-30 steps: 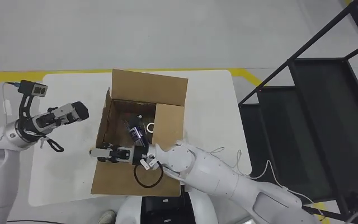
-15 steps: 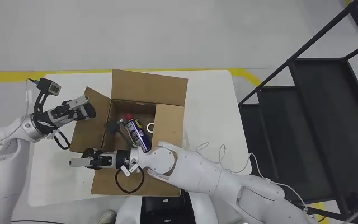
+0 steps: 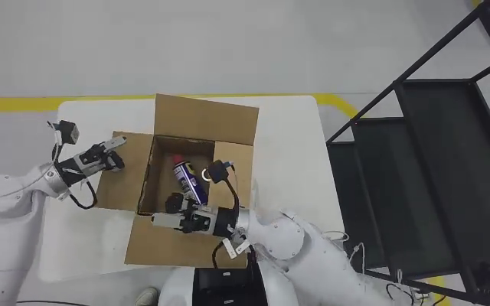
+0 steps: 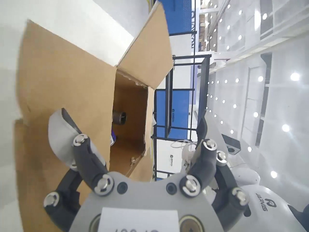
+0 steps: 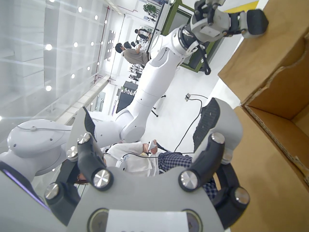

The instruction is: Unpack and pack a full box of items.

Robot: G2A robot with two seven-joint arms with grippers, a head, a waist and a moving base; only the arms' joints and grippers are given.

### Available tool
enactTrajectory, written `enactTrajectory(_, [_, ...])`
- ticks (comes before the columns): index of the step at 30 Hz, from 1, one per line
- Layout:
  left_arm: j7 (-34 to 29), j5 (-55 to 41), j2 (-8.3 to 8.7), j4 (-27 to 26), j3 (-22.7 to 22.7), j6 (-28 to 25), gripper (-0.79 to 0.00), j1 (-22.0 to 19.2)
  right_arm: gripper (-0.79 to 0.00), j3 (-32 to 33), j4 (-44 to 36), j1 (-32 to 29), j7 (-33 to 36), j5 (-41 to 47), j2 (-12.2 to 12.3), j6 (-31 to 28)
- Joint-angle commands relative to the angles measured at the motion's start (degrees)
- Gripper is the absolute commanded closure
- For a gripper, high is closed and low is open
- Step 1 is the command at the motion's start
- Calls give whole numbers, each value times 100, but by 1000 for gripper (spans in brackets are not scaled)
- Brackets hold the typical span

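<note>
— Where was the spray can [image 3: 184, 180] when you paused?

— Lying on the floor of the open box [image 3: 205, 121] on the table [image 3: 84, 245]. Its long axis ran slightly aslant, with the red cap toward the far wall and the base toward the near wall.

— And your tools?

— My right tool [image 3: 167, 214] hung at the box's near wall, fingers spread wide and holding nothing. The can lay just beyond it, inside the box. My left tool [image 3: 115, 152] was out over the side flap [image 3: 126, 180], spread and empty too.

— Which arm would you send?

— The right, I judged, because it was nearer. I'd have needed to turn the wrist so the fingers straddled the can across its length.
</note>
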Motion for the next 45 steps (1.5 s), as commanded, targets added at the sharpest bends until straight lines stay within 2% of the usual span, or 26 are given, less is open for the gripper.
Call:
enactTrajectory(1, [-244,-83,-18,49,192,149,-785,-92,-785,375,-169,-308,-16,-305,90,-99])
enactTrajectory(5, [-459,-137,-36,101,394,217,-785,-144,-785,911,-297,-870,-32,-382,224,-554])
enactTrajectory(9, [-789,158,-11,-101,548,349,-785,-158,-785,1336,-413,-1357,-35,-250,324,-992])
enactTrajectory(13, [-1088,349,21,-345,628,551,-785,-158,-785,1714,-453,-1676,-32,-97,399,-1201])
enactTrajectory(16, [-1454,86,25,-497,693,694,-785,-158,-785,1910,-431,-1805,-33,44,435,-1251])
enactTrajectory(20, [-1451,98,58,-712,582,668,-785,-154,-785,2070,-434,-1889,27,174,473,-1295])
enactTrajectory(24, [-1150,162,95,-941,347,649,-785,-171,-785,2163,-466,-1940,89,246,503,-1316])
enactTrajectory(29, [-1128,88,105,-1526,339,621,-785,-326,-785,2378,-555,-2108,132,362,551,-1373])
enactTrajectory(32, [-1181,273,80,-1849,678,738,-785,-589,-785,2603,-575,-2273,112,479,585,-1412])
enactTrajectory(35, [-1101,553,11,-1937,1239,884,-785,-998,-785,2867,-559,-2435,64,656,617,-1498])
enactTrajectory(41, [-515,829,-302,-1406,2673,1256,-785,-1919,-785,3392,-465,-2750,-62,1009,670,-1755])
enactTrajectory(45, [-140,716,-574,-852,3508,1172,-785,-2363,-785,3613,-368,-2915,-74,1217,694,-1907])
